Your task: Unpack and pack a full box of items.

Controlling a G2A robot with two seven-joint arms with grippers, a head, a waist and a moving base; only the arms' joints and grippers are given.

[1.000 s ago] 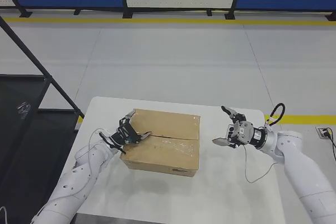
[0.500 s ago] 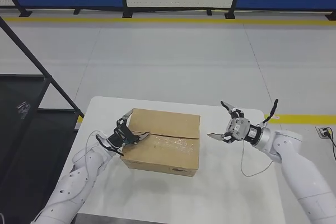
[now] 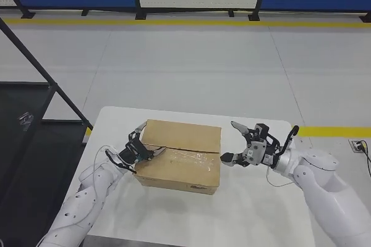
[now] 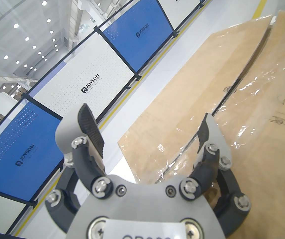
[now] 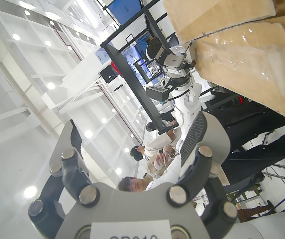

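A closed brown cardboard box (image 3: 180,154) with clear tape along its top seam sits on the white table (image 3: 253,204). My left gripper (image 3: 147,139) is open at the box's left end, one fingertip (image 4: 205,128) resting at the seam between the two top flaps (image 4: 182,95). My right gripper (image 3: 230,142) is open just off the box's right end, level with its top edge. In the right wrist view the box's flaps (image 5: 234,35) are close ahead, and the left gripper (image 5: 179,63) shows at the far end.
A black metal frame (image 3: 34,68) stands to the left of the table. The table's front and right parts are bare white surface. A yellow floor line (image 3: 340,131) runs behind the right arm.
My right gripper has moved left, from well clear of the box to right beside its right end. The left gripper shifted slightly left.
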